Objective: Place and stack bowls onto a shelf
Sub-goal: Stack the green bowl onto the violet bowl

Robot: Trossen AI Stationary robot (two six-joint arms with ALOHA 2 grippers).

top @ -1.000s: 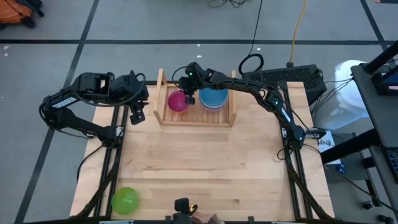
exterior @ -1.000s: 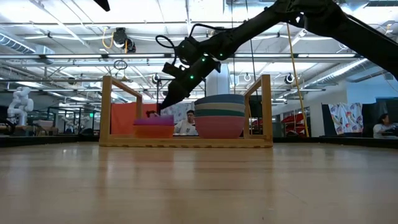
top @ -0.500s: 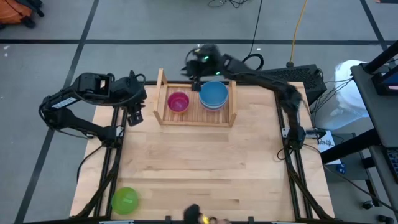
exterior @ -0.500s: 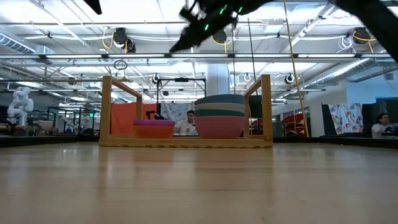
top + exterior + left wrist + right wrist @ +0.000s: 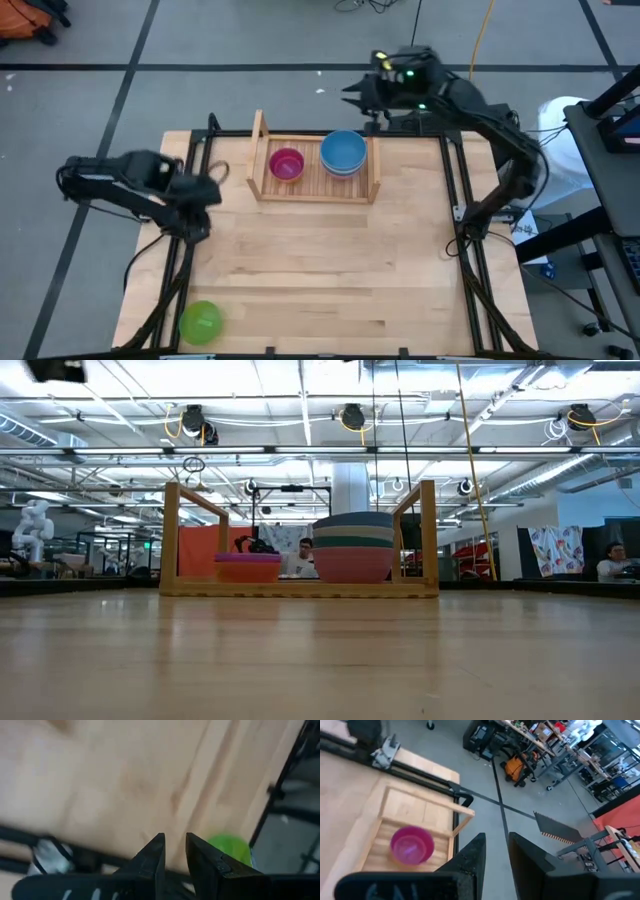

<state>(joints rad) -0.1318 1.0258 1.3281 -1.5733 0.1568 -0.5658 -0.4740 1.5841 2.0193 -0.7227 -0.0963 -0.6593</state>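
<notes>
The light-wood shelf (image 5: 315,170) stands at the table's far middle. On its slats rest a magenta bowl (image 5: 287,163) at the left and a stack of bowls with a blue one on top (image 5: 343,152) at the right. The low view shows the stack (image 5: 353,547) and the magenta bowl (image 5: 247,563). A green bowl (image 5: 200,322) sits at the near left corner and also shows in the left wrist view (image 5: 227,847). My left gripper (image 5: 205,190) is empty over the table's left edge, its fingers nearly together. My right gripper (image 5: 352,100) is empty beyond the far edge, behind the shelf, with its fingers likewise.
Bare wooden tabletop (image 5: 330,270) lies between the shelf and the near edge. Dark frame rails (image 5: 470,270) run along the table's left and right sides. A keyboard (image 5: 470,125) lies at the far right corner. A person sits in the room behind the table (image 5: 305,555).
My right gripper has risen from over the magenta bowl and drawn back past the far edge, toward the right. My left gripper has swung from beside the shelf's left board toward the near edge, turning as it went. The bowls have stayed in place.
</notes>
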